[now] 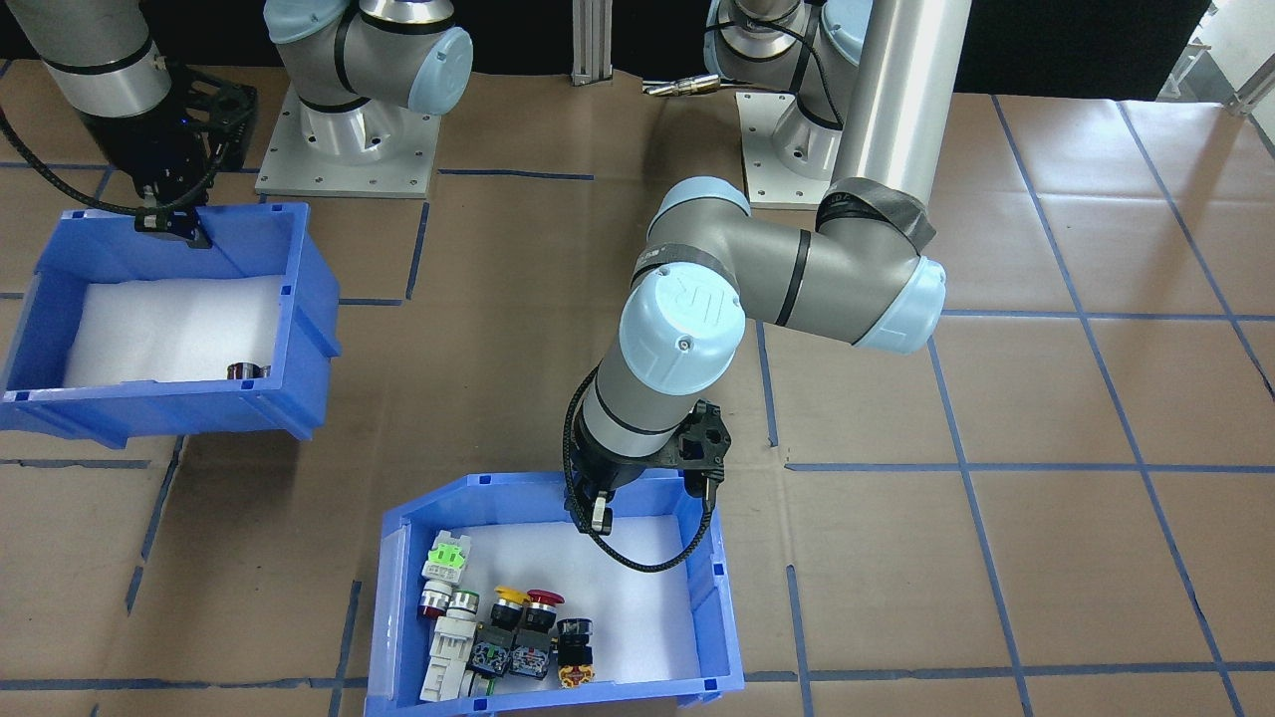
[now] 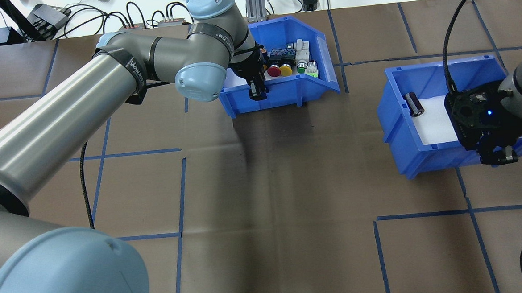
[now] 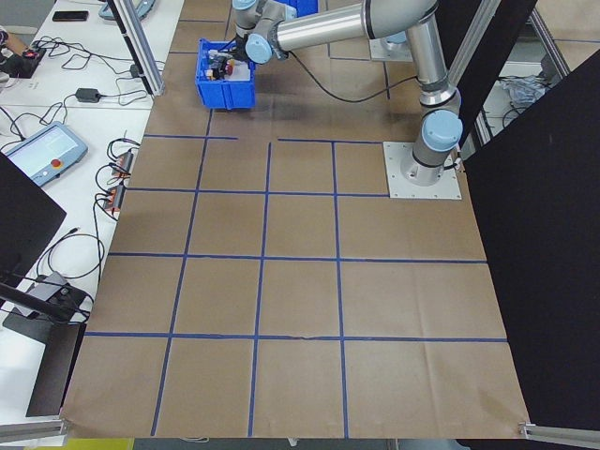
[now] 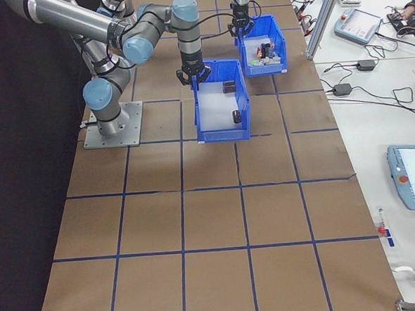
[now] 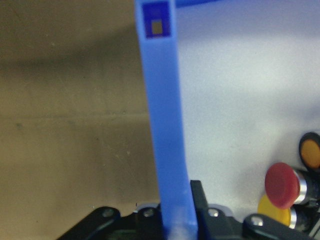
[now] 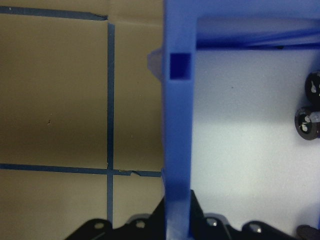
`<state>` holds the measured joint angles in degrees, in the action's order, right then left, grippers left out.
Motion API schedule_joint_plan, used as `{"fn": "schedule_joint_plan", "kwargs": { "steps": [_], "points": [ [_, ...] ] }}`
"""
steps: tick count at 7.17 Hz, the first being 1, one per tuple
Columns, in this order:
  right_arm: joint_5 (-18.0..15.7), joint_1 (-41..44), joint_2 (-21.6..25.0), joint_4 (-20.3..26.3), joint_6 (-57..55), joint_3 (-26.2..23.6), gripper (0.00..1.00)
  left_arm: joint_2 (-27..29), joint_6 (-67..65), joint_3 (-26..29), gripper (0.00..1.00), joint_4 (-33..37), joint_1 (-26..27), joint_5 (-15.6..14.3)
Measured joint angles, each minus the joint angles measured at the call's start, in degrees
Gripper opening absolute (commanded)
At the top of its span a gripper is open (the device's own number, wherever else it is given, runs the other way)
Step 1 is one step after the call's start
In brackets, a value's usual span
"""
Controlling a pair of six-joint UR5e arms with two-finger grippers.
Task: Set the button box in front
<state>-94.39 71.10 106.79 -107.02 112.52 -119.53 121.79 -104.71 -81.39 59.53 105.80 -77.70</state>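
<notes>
Left gripper [image 2: 258, 92] clamped on the rim of the button box [image 2: 284, 80], at 12 o'clock on the table in the overhead view.

The box is stiff plastic and probably light, but the loose buttons [image 2: 288, 62] inside could slide if it tips, so the thin near wall [image 5: 165, 130] is the sensible hold; the wrist view shows the fingers pinching that wall from both sides. The right gripper [image 2: 497, 155] is likewise closed on the wall of the other bin [image 2: 418, 156], at 3 o'clock.

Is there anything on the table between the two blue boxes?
No. In the overhead view, only bare brown paper with blue tape lines lies between the blue plastic button box and the other blue plastic bin.
</notes>
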Motion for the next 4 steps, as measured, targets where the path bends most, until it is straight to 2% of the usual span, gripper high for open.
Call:
{"fn": "schedule_joint_plan", "kwargs": {
  "steps": [1,2,4],
  "points": [
    [0.00,0.00,0.23,-0.07,-0.05,-0.24,0.00,0.21,0.66,0.32,0.79,-0.03,-0.15,0.01],
    [0.00,0.01,0.30,-0.06,-0.06,-0.31,0.00,0.16,1.46,0.78,0.84,0.01,-0.36,-0.04],
    [0.00,0.03,0.41,0.26,-0.12,-0.50,0.00,-1.79,7.07,1.96,0.84,2.39,-0.63,-0.86]
  ]
}}
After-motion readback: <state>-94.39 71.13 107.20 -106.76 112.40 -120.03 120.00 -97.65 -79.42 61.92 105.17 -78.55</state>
